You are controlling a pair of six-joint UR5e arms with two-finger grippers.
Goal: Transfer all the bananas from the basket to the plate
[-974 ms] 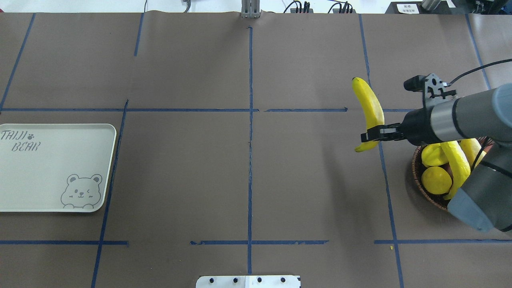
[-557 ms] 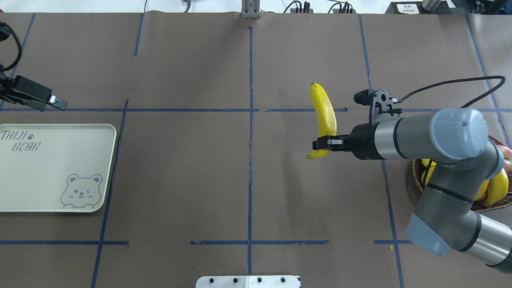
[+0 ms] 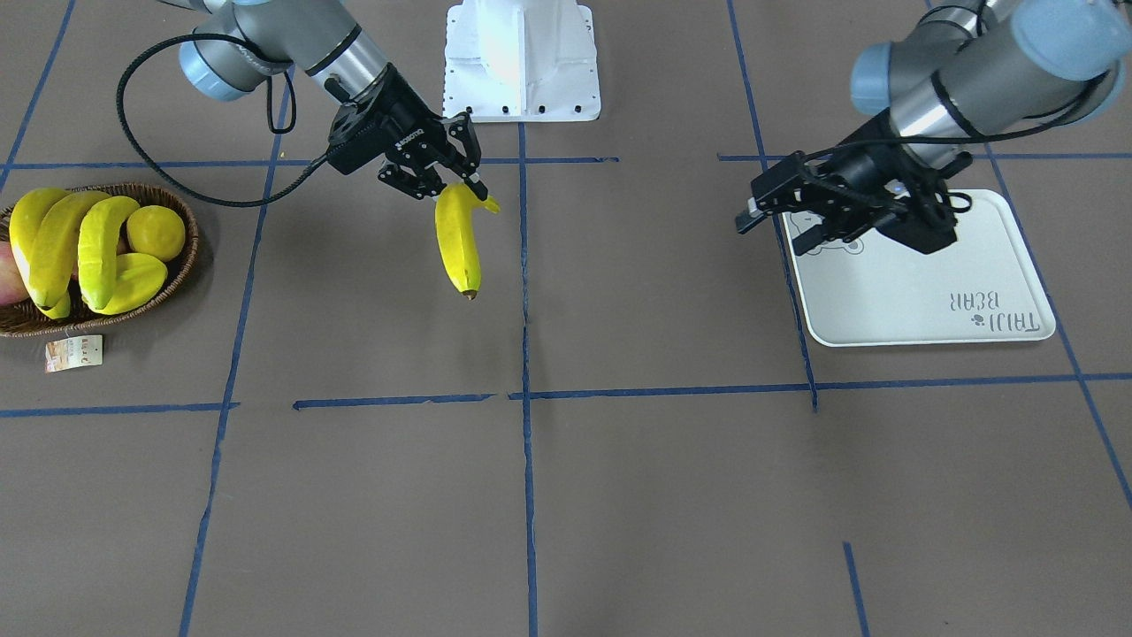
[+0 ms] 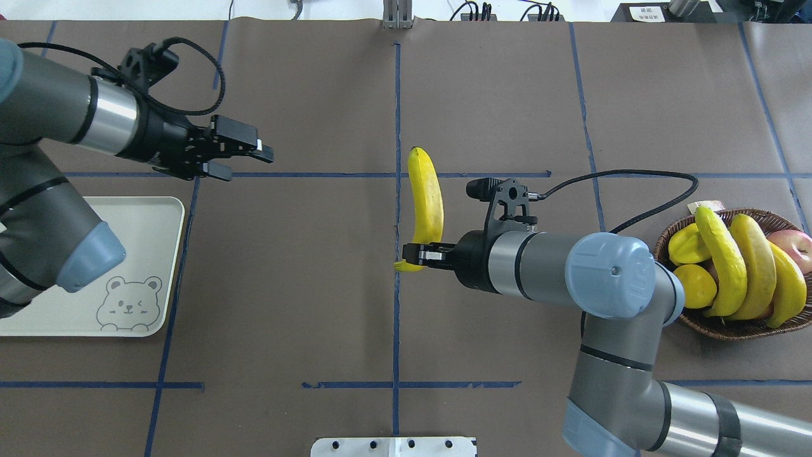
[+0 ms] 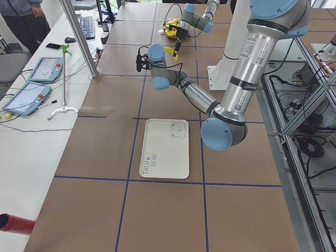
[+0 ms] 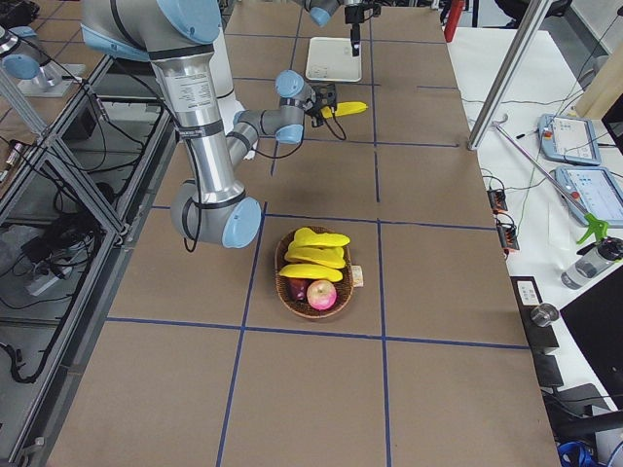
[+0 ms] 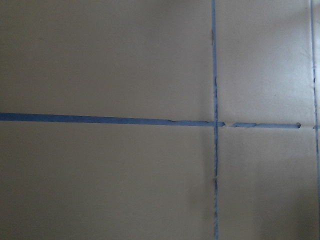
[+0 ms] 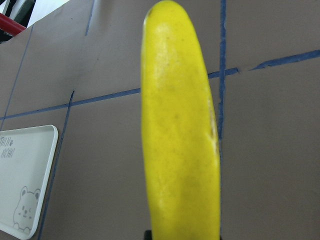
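Your right gripper (image 4: 420, 253) is clamped across one long curved yellow banana with dark tips (image 4: 426, 193), pinching it close to its near end. Most of the fruit therefore juts out towards the far edge of the brown paper-covered bench (image 4: 285, 298), lifted clear above the middle beside the central blue tape line (image 4: 396, 330). Your left gripper (image 4: 244, 160) has its fingers spread with nothing in them. It hovers just past the far inner corner of the pale grey-white rectangular plate with a bear-face drawing (image 4: 133, 247), which lies at the bench's left end with no banana on it yet. Three more long yellow bananas (image 4: 729, 266) lie in the shallow oval dark-brown woven wicker basket (image 4: 717, 327) at the right end. The held banana's skin looks smooth and glossy, so I'd judge it light, fairly stiff and a little slippery. Gripped at its end, it could pivot in the jaws. If you pass it across, take it mid-length, across the narrow width.
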